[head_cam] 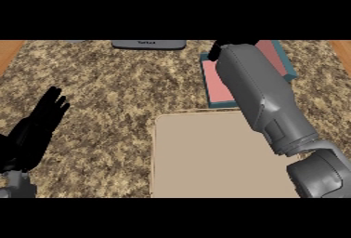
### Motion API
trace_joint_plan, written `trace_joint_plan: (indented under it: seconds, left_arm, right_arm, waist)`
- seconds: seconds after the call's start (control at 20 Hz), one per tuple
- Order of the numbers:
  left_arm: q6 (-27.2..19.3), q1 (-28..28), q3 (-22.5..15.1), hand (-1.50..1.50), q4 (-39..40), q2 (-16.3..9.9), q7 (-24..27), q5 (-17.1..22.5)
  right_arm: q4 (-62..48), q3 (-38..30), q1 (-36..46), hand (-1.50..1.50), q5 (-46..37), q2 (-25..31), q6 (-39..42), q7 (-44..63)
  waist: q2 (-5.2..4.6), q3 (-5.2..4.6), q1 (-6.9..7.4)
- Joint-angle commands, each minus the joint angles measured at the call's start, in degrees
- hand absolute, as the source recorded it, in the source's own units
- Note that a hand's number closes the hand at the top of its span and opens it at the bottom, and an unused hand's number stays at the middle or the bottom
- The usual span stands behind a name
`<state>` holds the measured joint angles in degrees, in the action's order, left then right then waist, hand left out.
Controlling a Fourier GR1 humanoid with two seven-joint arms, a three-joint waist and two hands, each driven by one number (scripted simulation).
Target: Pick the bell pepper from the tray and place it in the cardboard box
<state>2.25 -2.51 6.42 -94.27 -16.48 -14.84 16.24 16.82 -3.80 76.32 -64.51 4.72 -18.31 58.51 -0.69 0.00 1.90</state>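
Observation:
A teal cardboard box with a pink inside lies at the back right, largely covered by my right forearm [260, 93]. The bell pepper does not show anywhere; the forearm may hide it. My right hand [217, 50] is over the box's far end at the view's top, and only a small black part of it shows. The tan tray sits in front of the box, near the counter's front, with nothing visible inside it. My left hand [40, 126] rests open at the left edge, fingers up.
A dark grey flat appliance [149, 44] sits at the counter's back edge, left of the box. Speckled stone counter [109, 93] stretches between my left hand and the tray. Wooden strips border the counter at both upper corners.

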Motion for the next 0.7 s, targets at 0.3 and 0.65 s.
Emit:
trace_joint_plan:
  seconds: [0.3, 0.65]
  left_arm:
    - [0.01, 1.82, -0.31, 0.0, -0.09, 1.67, 1.77, -1.24]
    - [0.62, 2.24, 2.19, 0.0, -0.04, 0.04, 0.03, 0.67]
  right_arm:
    - [6.66, -1.25, -5.57, -1.5, 0.05, -1.32, -17.37, -4.76]
    - [17.42, -4.25, -8.42, -1.5, -0.62, -2.74, -34.86, -0.96]
  waist:
    - [0.35, 0.0, -0.66]
    - [1.0, 0.01, -1.95]
